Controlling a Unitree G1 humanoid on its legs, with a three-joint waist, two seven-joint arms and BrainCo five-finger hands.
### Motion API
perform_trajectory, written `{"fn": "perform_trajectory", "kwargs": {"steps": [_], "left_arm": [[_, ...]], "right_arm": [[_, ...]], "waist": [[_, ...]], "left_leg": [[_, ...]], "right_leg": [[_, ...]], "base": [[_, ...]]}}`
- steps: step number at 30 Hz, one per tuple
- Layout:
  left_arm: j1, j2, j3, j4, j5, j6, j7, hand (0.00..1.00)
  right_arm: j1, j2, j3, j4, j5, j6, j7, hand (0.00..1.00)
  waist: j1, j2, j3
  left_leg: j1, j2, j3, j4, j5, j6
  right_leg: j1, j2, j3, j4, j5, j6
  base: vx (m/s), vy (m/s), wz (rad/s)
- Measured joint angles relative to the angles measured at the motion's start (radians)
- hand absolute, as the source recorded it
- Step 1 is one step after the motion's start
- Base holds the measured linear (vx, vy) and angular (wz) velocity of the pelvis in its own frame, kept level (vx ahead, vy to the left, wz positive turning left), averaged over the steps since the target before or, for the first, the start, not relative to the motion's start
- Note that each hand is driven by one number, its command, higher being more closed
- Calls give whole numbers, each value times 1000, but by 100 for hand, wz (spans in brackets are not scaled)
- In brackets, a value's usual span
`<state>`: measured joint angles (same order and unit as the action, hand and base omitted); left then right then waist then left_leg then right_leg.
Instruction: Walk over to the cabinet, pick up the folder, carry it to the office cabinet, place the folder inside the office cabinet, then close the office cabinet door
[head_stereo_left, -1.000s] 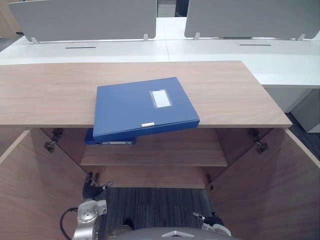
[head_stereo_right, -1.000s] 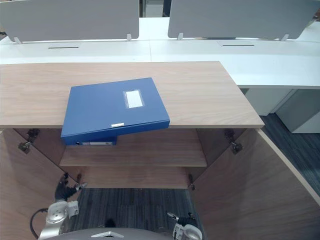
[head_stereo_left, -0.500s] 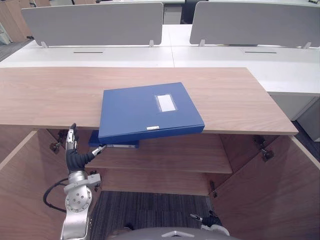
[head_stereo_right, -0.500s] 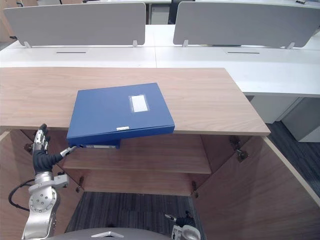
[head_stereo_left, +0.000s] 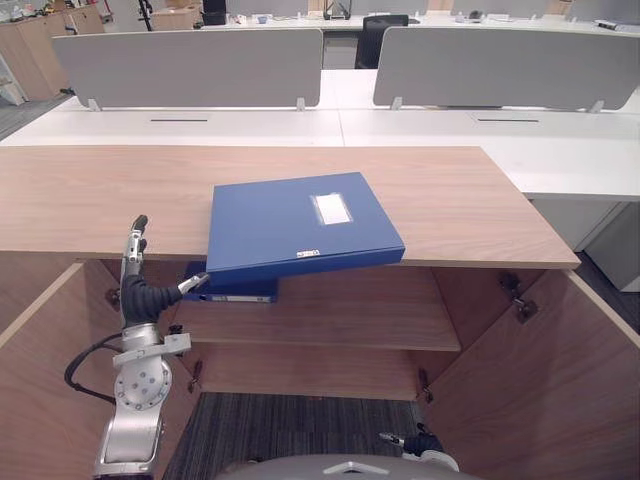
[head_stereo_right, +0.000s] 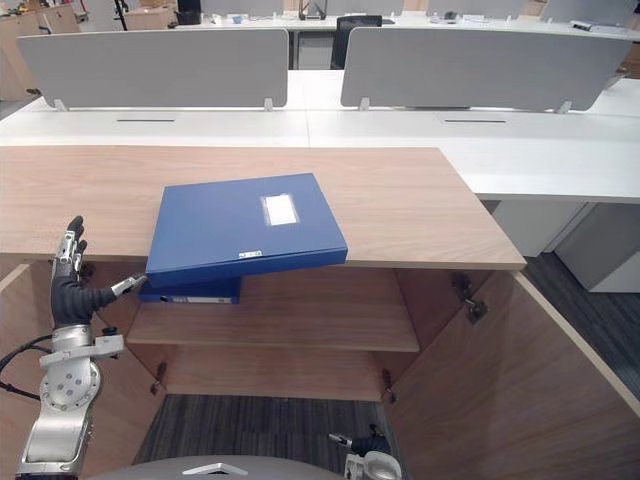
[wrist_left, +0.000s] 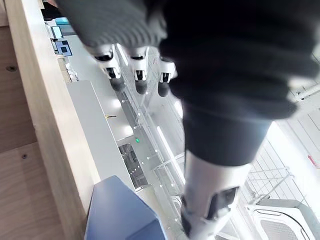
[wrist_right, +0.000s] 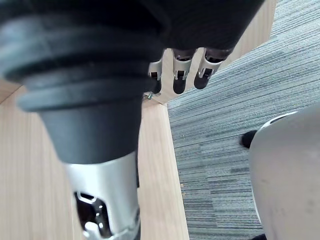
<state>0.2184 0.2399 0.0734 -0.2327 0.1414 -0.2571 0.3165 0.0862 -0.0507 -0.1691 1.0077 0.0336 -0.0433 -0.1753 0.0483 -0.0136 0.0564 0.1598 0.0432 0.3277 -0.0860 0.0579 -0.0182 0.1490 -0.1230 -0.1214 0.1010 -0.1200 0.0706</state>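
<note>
The left hand (head_stereo_left: 145, 297) has risen to the worktop's (head_stereo_left: 450, 200) front edge, fingers wide, thumb almost at the folder's (head_stereo_left: 300, 225) overhanging corner, so the pickup looks close. The right hand (head_stereo_left: 418, 441) hangs low, fingers relaxed.

Seen from my remote station: the cabinet top (head_stereo_left: 450, 200) and its doors (head_stereo_left: 540, 400) are pale wood-grain laminate, matt and smooth. The folder (head_stereo_left: 290, 225) has a blue, plastic-looking cover with a faint sheen and a white paper label (head_stereo_left: 332, 208). A second blue folder (head_stereo_left: 235, 288) on the shelf looks the same. The hinges (head_stereo_left: 518, 303) are small and metal — dull silver. My left hand (head_stereo_left: 140, 295) wears a dark, matt ribbed cover, rubbery in look, over silver-grey metal-looking parts. The right hand (wrist_right: 181, 75) is finished alike. Behind, the desks (head_stereo_left: 570, 150) are smooth white and their screens (head_stereo_left: 200, 65) look like grey cloth. The carpet (head_stereo_left: 300, 430) is grey — rough and ribbed.
</note>
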Motion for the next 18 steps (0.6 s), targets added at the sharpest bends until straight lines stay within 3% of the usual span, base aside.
{"fn": "perform_trajectory", "kwargs": {"steps": [3,18], "left_arm": [[-1,27,-37,-33,2,0,-19,0],[-131,176,-327,-70,355,-4,-82,0]], "right_arm": [[-2,0,0,9,0,1,3,0],[-22,-22,9,43,-1,3,20,0]], "waist": [[-3,-5,-5],[-25,-2,-10]], "left_leg": [[1,-1,1,0,2,5],[17,-2,2,0,-10,0]], "right_leg": [[8,1,2,-15,7,-1],[27,5,12,-43,11,-1]], "base": [[0,0,0],[8,0,-2]]}}
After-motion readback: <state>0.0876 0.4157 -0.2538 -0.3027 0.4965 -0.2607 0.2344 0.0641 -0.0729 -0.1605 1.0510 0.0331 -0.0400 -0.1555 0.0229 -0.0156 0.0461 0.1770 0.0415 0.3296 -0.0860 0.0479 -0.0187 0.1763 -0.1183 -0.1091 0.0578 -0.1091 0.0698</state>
